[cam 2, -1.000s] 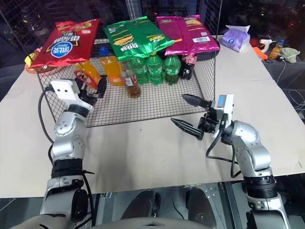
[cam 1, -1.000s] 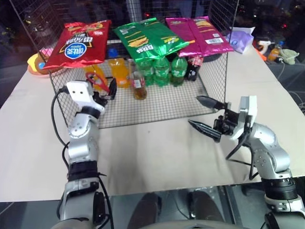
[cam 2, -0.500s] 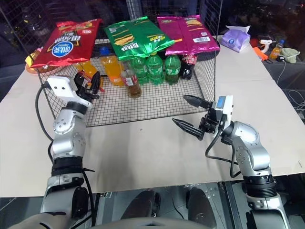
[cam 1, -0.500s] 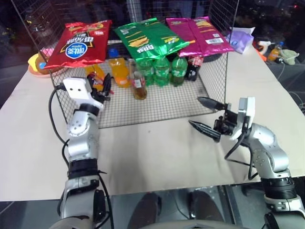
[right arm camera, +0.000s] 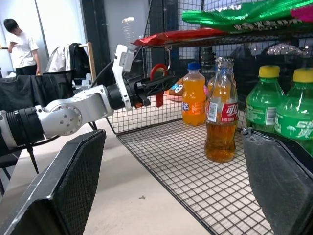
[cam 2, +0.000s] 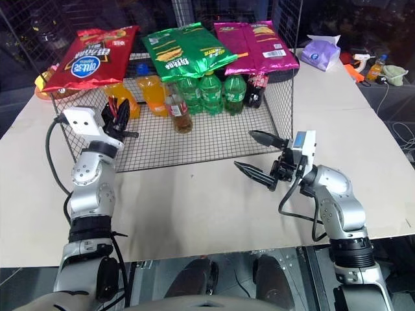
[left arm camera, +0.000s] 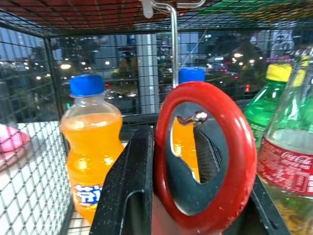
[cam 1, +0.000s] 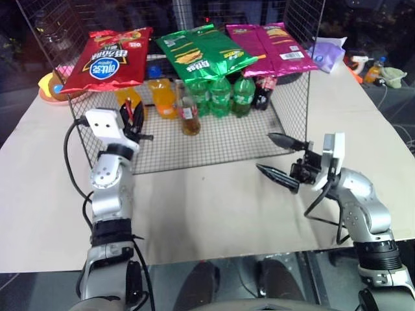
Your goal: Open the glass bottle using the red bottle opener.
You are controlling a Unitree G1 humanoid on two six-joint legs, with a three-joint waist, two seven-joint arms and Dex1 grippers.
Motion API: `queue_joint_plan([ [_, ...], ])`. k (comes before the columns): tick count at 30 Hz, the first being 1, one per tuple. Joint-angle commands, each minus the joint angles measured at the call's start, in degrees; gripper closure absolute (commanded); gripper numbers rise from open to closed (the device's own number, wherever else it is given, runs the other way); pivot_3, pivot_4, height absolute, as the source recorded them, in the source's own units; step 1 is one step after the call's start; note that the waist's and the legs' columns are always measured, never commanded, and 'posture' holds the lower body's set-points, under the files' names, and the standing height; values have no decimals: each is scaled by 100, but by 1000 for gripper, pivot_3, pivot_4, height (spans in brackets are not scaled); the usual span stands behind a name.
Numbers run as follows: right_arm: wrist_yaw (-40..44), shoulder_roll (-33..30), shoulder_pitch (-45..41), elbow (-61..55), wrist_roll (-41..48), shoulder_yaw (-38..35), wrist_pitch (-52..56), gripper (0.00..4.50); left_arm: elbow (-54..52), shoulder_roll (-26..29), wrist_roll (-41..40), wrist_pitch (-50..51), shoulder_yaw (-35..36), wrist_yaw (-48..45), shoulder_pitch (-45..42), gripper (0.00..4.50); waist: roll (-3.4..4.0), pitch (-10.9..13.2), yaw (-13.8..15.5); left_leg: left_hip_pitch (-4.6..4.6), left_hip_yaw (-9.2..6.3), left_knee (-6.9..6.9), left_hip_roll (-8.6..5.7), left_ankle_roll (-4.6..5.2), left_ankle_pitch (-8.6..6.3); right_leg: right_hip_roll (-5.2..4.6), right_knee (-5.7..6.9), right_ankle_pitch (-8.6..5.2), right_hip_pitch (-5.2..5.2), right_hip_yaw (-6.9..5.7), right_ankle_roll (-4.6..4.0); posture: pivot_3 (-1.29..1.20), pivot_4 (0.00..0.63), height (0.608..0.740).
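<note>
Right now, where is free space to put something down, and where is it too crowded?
Free: the tabletop between the two arms, and the front of the wire shelf floor, before the glass bottle. Crowded: the back row of orange bottles and green bottles, and the corner where the left gripper grips the red bottle opener.

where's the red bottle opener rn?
The red bottle opener hangs on a hook inside the wire cage's left side, between the left gripper fingers, beside the orange soda bottles.
</note>
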Motion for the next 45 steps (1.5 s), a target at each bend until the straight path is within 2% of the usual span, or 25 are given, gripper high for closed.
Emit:
queue_joint_plan([
  [1, 47, 46, -135, -64, 27, -15, -150, 0, -285, 201, 434, -338, -35, 254, -21, 3190, 0, 0, -2, 0, 0, 0, 0, 0, 0, 1, 0, 0, 0, 0, 0, 0, 150, 740],
  [8, 53, 62, -135, -33, -15, -30, -202, 0, -203, 176, 736, -526, -29, 600, -43, 3190, 0, 0, 3, -2, -1, 2, -1, 0, 0, 0, 1, 0, 0, -1, 0, 0, 150, 740],
  [9, 52, 61, -130, -34, -20, -34, -207, 0, -190, 168, 717, -529, -26, 607, -47, 3712, 0, 0, 3, -2, -2, 2, -1, 0, 0, -1, 1, 0, -1, -1, 0, 0, 150, 740],
  [10, 50, 62, -128, -30, -26, -35, -213, 0, -177, 168, 717, -525, -30, 614, -48, 3959, 0, 0, 3, -2, -2, 2, -1, 0, 0, -1, 1, 0, -1, -1, 0, 0, 150, 740],
  [11, 51, 62, -126, -27, -30, -37, -219, 0, -169, 168, 725, -514, -52, 609, -42, 4429, 0, 0, 3, -2, -2, 2, -1, 0, 0, -1, 1, 0, -1, -1, 0, 0, 150, 740],
  [19, 14, 61, -95, -66, -44, -50, -232, 0, -150, 157, 914, -538, -134, 826, 11, 4429, 0, 0, 2, -15, -6, 12, -2, 0, 0, -1, 2, 0, -6, -6, 0, 0, 150, 740],
  [33, 121, 23, -39, 115, -74, -99, -408, 0, -570, 459, 3290, -979, -367, 2876, 230, 4429, 0, 0, 3, -32, -8, 16, -5, 0, 0, -1, 4, 1, -21, -8, 1, 0, 150, 740],
  [45, 182, 51, 32, 267, -138, -64, -602, 0, -442, 520, 3972, -753, -449, 3653, 90, 4429, 0, 0, -4, -42, -8, 17, -6, 0, 0, -3, 4, 1, -31, -9, 1, 0, 150, 740],
])
